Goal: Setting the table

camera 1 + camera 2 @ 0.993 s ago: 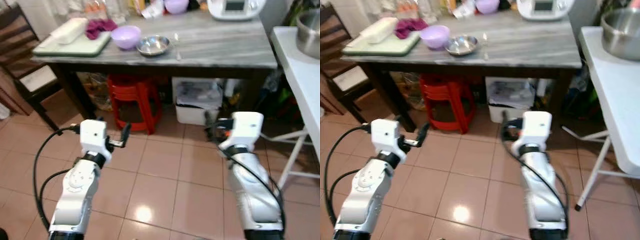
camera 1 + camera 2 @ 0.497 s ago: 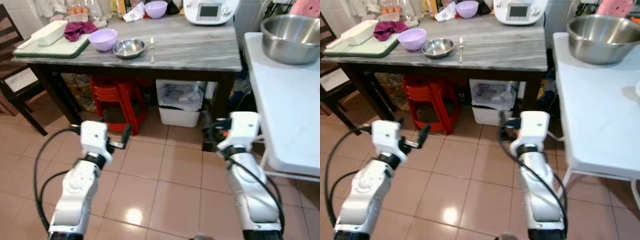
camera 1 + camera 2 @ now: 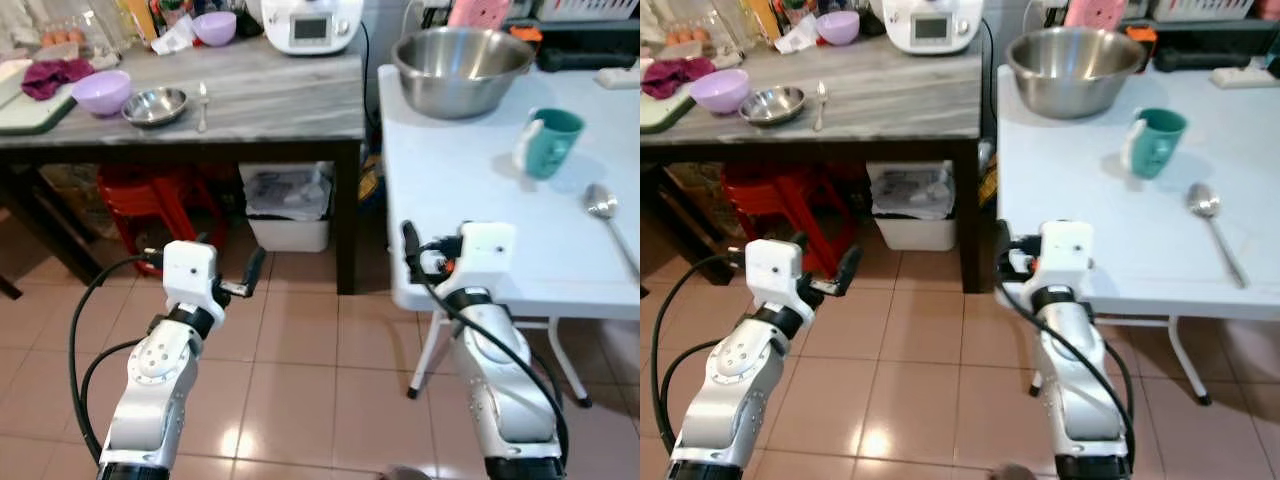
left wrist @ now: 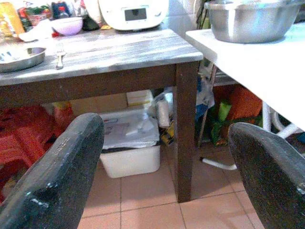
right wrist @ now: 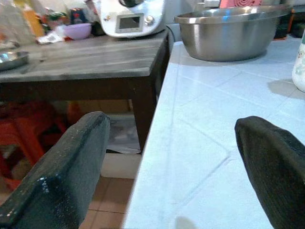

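Head camera, left eye view: a white table [image 3: 470, 200] occupies the right half of the scene. On it stand a large steel mixing bowl [image 3: 463, 68] at the far left corner, a teal mug [image 3: 550, 143] right of centre, and a metal spoon [image 3: 604, 208] lying near the right edge, handle toward the near side. The mug is upright, with a white patch on its left side. To the left stands a dark-legged table with a grey marble top [image 3: 270, 95]. It carries a small steel dish [image 3: 155, 105], a lilac bowl [image 3: 100, 91] just left of the dish, a fork or spoon [image 3: 202, 98] just right of it, and a white kitchen appliance [image 3: 310, 24] at the far edge. A red plastic stool [image 3: 150, 195] and a white bin [image 3: 288, 205] sit under this table.

The left gripper [image 3: 252, 272] hovers over the tiled floor, well short of the marble table. The right gripper [image 3: 410, 245] hovers over the white table, just inside its left edge; nothing lies between it and the mug and spoon.

Left wrist view: the left gripper's fingers [image 4: 57, 176] are spread wide with nothing between them; the marble table's corner leg stands ahead.

Right wrist view: the right gripper's fingers [image 5: 66, 167] are spread wide and empty, with the white tabletop and mixing bowl ahead.
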`<state>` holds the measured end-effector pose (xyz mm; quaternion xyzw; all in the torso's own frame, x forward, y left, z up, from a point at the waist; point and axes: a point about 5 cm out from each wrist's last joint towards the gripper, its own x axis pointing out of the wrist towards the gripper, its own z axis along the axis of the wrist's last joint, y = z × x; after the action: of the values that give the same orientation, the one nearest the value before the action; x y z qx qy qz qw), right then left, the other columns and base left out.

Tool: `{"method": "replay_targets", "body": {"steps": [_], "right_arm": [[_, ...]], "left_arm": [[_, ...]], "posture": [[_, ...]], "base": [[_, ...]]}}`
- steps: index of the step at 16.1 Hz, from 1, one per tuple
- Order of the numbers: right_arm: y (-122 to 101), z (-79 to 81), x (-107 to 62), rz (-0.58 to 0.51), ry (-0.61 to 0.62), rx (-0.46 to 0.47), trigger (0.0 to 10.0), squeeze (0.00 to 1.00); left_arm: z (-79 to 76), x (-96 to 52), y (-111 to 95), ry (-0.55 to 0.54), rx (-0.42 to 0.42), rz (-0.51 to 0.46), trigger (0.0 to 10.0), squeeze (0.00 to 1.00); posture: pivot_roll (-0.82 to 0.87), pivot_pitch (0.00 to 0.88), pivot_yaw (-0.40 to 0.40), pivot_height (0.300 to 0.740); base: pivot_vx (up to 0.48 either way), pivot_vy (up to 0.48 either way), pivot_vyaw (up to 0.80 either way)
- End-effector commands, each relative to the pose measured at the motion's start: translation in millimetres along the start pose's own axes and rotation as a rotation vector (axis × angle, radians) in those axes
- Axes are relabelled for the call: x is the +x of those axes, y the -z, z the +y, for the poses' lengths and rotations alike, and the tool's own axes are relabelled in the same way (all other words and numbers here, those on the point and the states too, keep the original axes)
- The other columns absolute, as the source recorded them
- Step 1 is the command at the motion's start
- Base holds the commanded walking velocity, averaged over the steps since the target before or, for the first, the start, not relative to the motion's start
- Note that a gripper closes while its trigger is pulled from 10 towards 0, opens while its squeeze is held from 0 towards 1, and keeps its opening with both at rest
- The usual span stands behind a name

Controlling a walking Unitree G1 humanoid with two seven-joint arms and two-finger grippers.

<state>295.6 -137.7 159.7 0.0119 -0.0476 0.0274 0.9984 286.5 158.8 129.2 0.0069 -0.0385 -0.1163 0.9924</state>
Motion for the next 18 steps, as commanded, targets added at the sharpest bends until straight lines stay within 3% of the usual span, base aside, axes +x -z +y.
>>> {"method": "replay_targets", "body": {"steps": [1, 15, 18], "right_arm": [[0.5, -2.2, -0.3, 0.006, 0.004, -0.003, 10.0, 0.00], [1.1, 0.1, 0.5, 0.007, 0.009, -0.003, 10.0, 0.00], [1.3, -0.2, 0.6, 0.007, 0.009, -0.001, 10.0, 0.00]], "left_arm": [[0.2, -1.2, 1.2, -0.005, 0.002, 0.005, 10.0, 0.00], [-3.1, -0.7, 1.7, 0.014, 0.001, 0.008, 10.0, 0.00], [-4.0, -1.3, 1.3, 0.017, -0.020, 0.001, 10.0, 0.00]], "posture": [[-0.16, 0.110, 0.101, 0.740], [-0.16, 0.120, 0.110, 0.740], [-0.15, 0.120, 0.110, 0.740]], "base": [[0.000, -0.371, 0.00], [0.000, -0.363, 0.00], [0.000, 0.000, 0.00]]}}
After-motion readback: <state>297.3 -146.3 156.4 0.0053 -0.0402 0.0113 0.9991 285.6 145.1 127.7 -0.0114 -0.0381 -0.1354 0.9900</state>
